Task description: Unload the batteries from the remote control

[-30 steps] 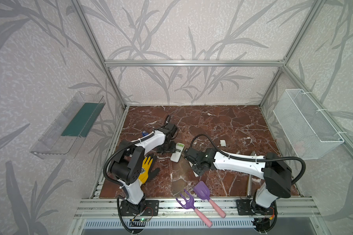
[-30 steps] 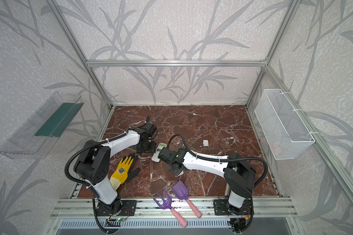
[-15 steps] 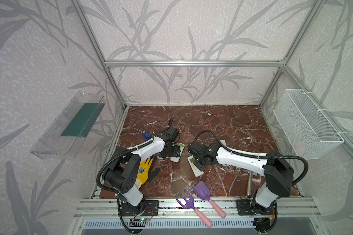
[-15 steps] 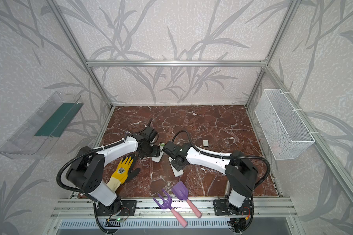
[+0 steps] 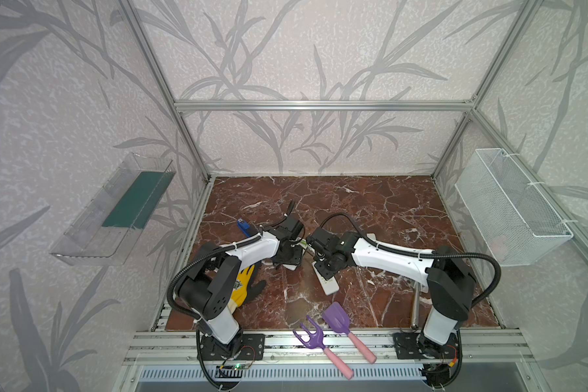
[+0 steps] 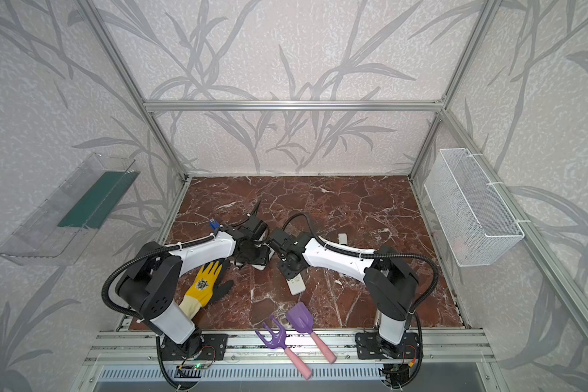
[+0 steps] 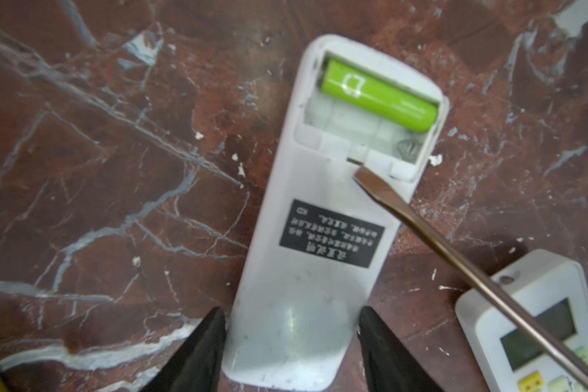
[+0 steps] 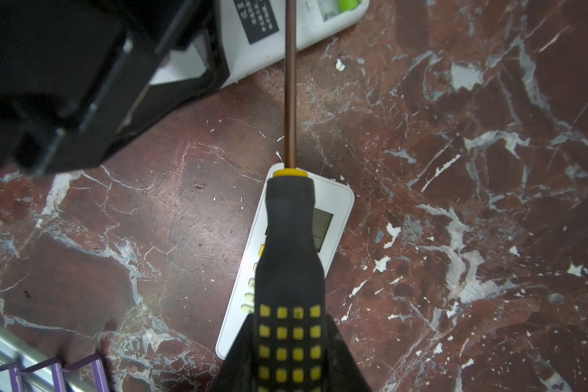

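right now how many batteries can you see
1. The battery lies in the open compartment of the face-down remote; the slot beside it is empty. Others may be hidden.

You are getting bright, even overhead light in both top views; soft shadows are falling on the marble floor (image 5: 387, 210). The wide lens is splaying the frame posts (image 5: 159, 68) outward. Your left wrist view is smearing the remote (image 7: 306, 292) label, and glare is paling its shell; the screwdriver (image 8: 291, 271) handle is blurring near your right wrist lens.
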Tool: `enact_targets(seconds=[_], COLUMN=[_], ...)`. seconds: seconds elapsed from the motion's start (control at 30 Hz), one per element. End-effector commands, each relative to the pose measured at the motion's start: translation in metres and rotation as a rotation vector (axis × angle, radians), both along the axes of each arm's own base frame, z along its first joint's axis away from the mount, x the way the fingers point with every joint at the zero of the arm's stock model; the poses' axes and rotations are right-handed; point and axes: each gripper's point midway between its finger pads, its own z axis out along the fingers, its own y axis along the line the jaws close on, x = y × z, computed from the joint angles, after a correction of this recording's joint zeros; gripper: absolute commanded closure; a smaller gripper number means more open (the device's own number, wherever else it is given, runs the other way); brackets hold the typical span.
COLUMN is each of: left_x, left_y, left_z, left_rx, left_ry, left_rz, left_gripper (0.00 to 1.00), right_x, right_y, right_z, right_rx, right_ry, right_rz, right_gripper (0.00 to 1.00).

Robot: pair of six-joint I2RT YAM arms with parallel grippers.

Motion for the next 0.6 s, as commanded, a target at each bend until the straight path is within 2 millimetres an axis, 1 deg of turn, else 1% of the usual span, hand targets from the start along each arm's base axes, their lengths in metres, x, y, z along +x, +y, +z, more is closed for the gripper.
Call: enact_targets(seconds=[0.0,0.23,0.57], left_x=[-0.007,-0.01,-0.014], left_y=[0.007,0.006,0.003], left_z=[-0.015,-0.02,-0.029], left_rx=[0.038,0.031,0.017], left_ry=[0.025,0.042,0.068], left_rz=[-0.005,-0.011,-0.013], left_gripper=[0.4,0.45,0.49], right_x=[0.0,0.006,0.013], right_y=[0.001,-0.003,-0.001], right_z=[0.001,-0.002,-0.005], right_rx=[-0.013,-0.043,-0.102], right_ry=[0.024,0.033,0.046], right_rz=[-0.018,-0.057,-0.061], right_gripper=[1.0,1.0,1.0])
